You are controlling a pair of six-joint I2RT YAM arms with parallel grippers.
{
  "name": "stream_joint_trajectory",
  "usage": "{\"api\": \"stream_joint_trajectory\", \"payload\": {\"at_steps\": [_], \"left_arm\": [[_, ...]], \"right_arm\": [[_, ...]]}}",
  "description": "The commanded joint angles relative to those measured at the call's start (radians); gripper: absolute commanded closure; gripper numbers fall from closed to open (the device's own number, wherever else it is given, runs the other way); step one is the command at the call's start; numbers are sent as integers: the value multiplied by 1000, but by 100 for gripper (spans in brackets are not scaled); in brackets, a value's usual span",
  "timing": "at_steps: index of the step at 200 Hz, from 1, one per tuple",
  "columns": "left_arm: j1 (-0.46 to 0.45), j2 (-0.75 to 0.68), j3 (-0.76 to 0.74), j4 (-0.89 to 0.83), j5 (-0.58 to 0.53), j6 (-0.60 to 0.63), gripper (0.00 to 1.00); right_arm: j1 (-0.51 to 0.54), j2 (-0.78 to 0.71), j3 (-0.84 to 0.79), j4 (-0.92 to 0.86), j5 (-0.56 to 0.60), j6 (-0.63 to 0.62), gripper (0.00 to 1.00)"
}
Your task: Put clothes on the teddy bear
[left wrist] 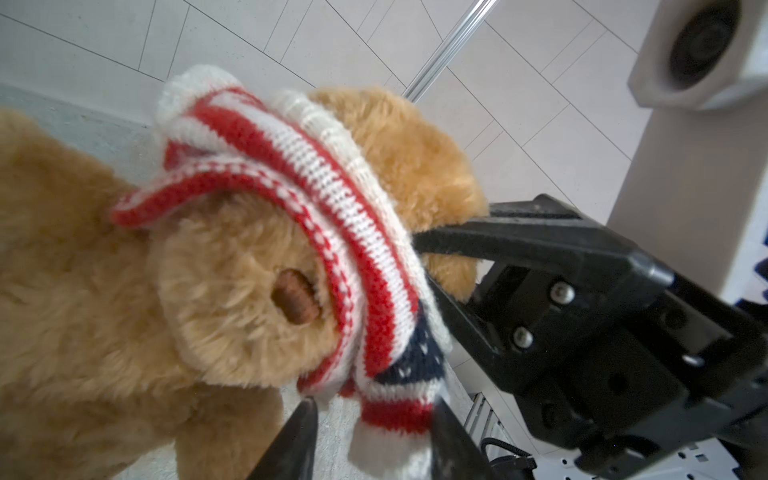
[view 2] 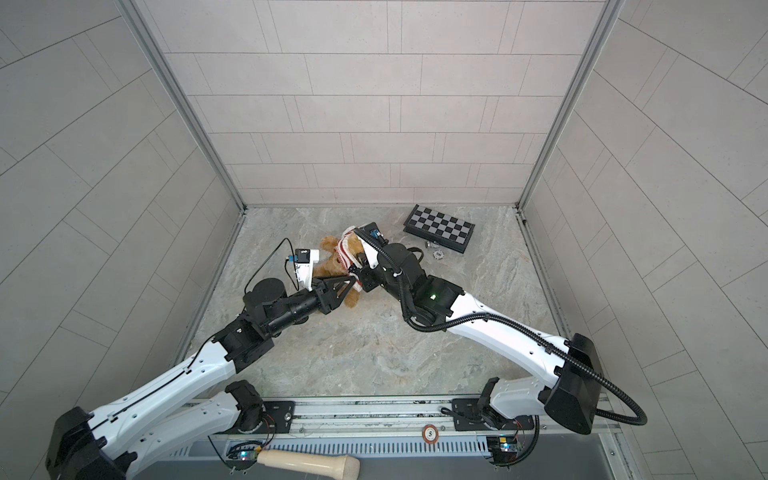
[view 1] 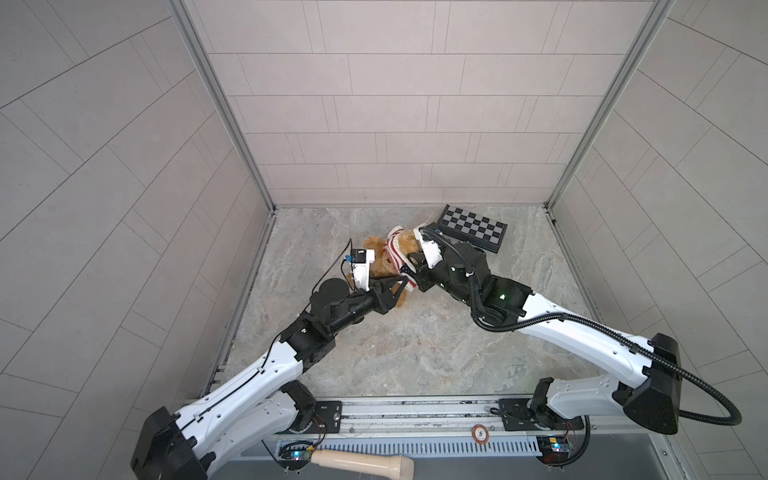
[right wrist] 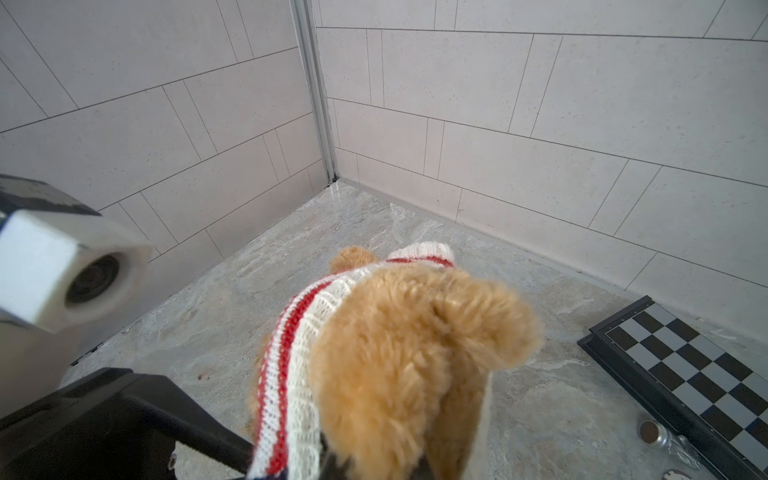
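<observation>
the tabletop (view 1: 415, 345) in front of me is a grey, marbled stone slab, walled by pale tiles on three sides. near its far right corner a black-framed chessboard (view 2: 440, 226) lies flat, checks up, at a slant to the back wall. just beside the board's near edge lie a little metal piece (view 2: 428, 245) and a round disc (view 2: 439, 254). the teddy bear (view 1: 380, 268) reaches down toward the slab with one foot; whether it touches i cannot tell.
</observation>
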Motion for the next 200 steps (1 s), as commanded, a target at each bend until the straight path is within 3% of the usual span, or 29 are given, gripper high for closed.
{"api": "stream_joint_trajectory", "payload": {"at_steps": [1,18,35,56,117,163,200], "left_arm": [[-6,16,31,101,1,-19,62],[-16,27,35,106,2,-20,69],[-21,42,38,91,9,-19,87],[-27,34,23,42,7,-9,100],[-30,-46,-86,-218,-58,99,100],[-30,35,-131,-208,-95,144,100],[-26,79,-152,-191,-120,152,100]], "right_arm": [[0,-12,13,65,17,43,100],[-4,-11,6,66,14,45,100],[-10,-13,-3,70,18,47,100],[-25,-23,-15,76,17,49,100],[-107,-50,-34,95,-55,97,100],[-215,-68,-86,227,-288,285,100],[-217,-117,-82,176,-300,248,100]]}}
